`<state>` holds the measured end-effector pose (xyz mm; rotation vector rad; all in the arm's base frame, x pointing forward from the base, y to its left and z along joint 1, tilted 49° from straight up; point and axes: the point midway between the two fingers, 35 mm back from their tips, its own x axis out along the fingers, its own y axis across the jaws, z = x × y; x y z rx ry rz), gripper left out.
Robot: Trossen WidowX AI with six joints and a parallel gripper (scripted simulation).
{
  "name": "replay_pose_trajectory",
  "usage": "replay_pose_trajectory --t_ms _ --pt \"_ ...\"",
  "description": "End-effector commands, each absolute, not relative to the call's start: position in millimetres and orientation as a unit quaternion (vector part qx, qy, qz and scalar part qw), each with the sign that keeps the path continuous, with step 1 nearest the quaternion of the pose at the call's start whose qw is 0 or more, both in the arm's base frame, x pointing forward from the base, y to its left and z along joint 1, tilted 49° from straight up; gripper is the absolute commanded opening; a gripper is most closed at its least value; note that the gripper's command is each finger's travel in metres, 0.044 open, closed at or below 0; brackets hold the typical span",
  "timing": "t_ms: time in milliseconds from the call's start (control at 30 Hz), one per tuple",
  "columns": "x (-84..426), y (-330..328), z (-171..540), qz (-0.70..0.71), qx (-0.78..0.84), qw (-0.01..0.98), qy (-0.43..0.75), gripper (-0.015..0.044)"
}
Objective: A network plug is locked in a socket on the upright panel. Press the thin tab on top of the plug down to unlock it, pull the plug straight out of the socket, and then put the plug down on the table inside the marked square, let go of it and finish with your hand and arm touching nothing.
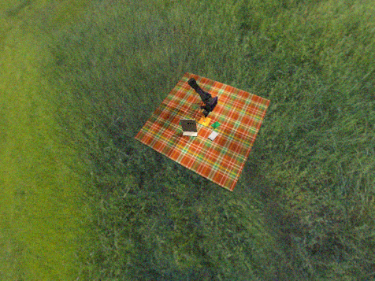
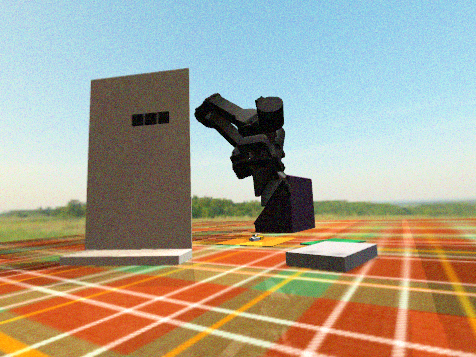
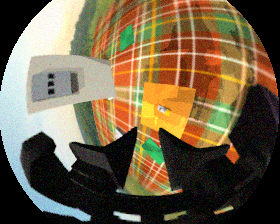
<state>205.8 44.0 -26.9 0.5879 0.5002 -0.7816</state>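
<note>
The plug (image 2: 256,237) (image 3: 163,108) lies on the orange square (image 1: 202,120) (image 2: 280,242) (image 3: 167,92); the claw (image 1: 205,116) (image 2: 262,205) (image 3: 148,130) hangs above, fingers apart, holding nothing

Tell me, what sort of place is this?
Probably an open meadow set up like a picnic: tall grass surrounds a checked cloth, with a line of trees and blue sky beyond.

A red plaid surface (image 1: 232,177) (image 2: 225,320) (image 3: 197,30) carries the upright panel (image 1: 190,134) (image 2: 140,185) (image 3: 97,92), a pale flat block (image 1: 213,135) (image 2: 332,255), green patches, and an orange square (image 1: 202,123) (image 2: 280,241) (image 3: 172,92) with the small plug (image 2: 256,237) (image 3: 163,109) lying inside it.
</note>
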Motion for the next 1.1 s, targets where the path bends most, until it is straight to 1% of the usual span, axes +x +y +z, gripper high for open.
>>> replay_pose_trajectory --t_ms 0,1067 --pt "206.3 48.9 -22.6 -0.369 0.282 0.854 0.235 0.0156" --pt "199.3 68.2 3.0 -0.368 0.280 0.856 0.231 0.0156"
